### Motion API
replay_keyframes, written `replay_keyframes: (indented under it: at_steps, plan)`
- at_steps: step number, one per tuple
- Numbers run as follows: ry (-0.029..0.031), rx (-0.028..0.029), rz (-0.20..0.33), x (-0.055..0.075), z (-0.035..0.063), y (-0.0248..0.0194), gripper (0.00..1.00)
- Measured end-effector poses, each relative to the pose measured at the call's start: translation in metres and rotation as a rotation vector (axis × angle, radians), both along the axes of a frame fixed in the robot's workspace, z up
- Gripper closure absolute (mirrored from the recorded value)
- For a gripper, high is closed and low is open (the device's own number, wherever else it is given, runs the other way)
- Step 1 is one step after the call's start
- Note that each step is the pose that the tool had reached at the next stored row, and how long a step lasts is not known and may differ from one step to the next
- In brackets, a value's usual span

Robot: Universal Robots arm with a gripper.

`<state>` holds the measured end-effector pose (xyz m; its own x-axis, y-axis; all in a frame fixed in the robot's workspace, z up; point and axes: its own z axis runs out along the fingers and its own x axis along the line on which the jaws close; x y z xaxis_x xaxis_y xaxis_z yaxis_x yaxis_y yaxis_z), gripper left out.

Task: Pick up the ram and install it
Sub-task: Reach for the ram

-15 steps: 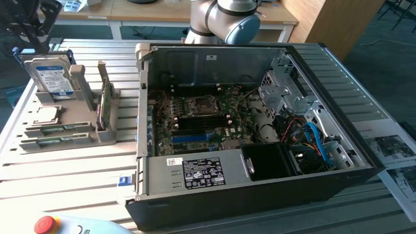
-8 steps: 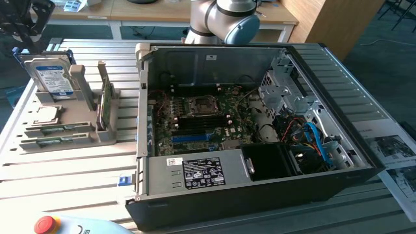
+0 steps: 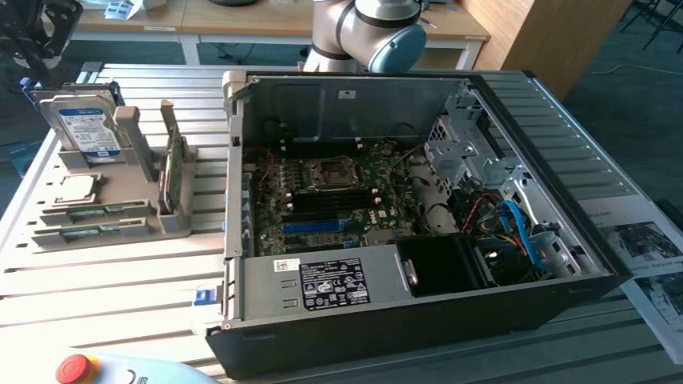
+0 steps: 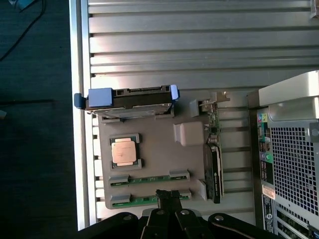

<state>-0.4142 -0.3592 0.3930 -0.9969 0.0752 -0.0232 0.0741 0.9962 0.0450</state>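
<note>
Two green sticks lie flat in slots of a grey holder tray (image 4: 159, 149) on the slatted table. The ram (image 4: 137, 200) is the one at the tray's outer edge, seen in the exterior view at the left (image 3: 101, 231). A second similar stick (image 4: 149, 178) lies beside it, closer to the CPU. My gripper (image 4: 168, 195) hangs well above the tray, shut and empty, its dark fingertips lined up over the ram's end. The open computer case (image 3: 427, 320) stands at the exterior view's right of the tray, with its motherboard (image 3: 331, 200) exposed.
The tray also holds an upright hard drive (image 4: 129, 97), a CPU (image 4: 124, 152) and an upright card (image 4: 215, 164). The arm's joint (image 3: 373, 32) rises behind the case. A red stop button (image 3: 75, 368) sits at the near table edge. Papers (image 3: 651, 256) lie at the exterior view's right.
</note>
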Motion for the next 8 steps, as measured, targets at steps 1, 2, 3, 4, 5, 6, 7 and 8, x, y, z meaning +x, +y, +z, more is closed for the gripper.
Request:
replay_keyframes:
  at_steps: [1, 2, 3, 4, 5, 6, 7, 8]
  plan:
    - [0.0, 0.0, 0.0, 0.0, 0.0, 0.0, 0.9]
    - [0.0, 0.0, 0.0, -0.0001, 0.0, 0.0, 0.9]
    - [0.0, 0.0, 0.0, -0.0001, 0.0, 0.0, 0.9]
    - [0.0001, 0.0, 0.0, -0.0001, 0.0, 0.0, 0.9]
    - [0.0001, 0.0, 0.0, -0.0003, 0.0, -0.0003, 0.9]
    - [0.0, 0.0, 0.0, -0.0004, 0.0, -0.0008, 0.9]
    - [0.0, 0.0001, 0.0, -0.0003, 0.0, -0.0014, 0.9]
    - [0.0001, 0.0, 0.0, -0.0004, 0.0, -0.0023, 0.9]
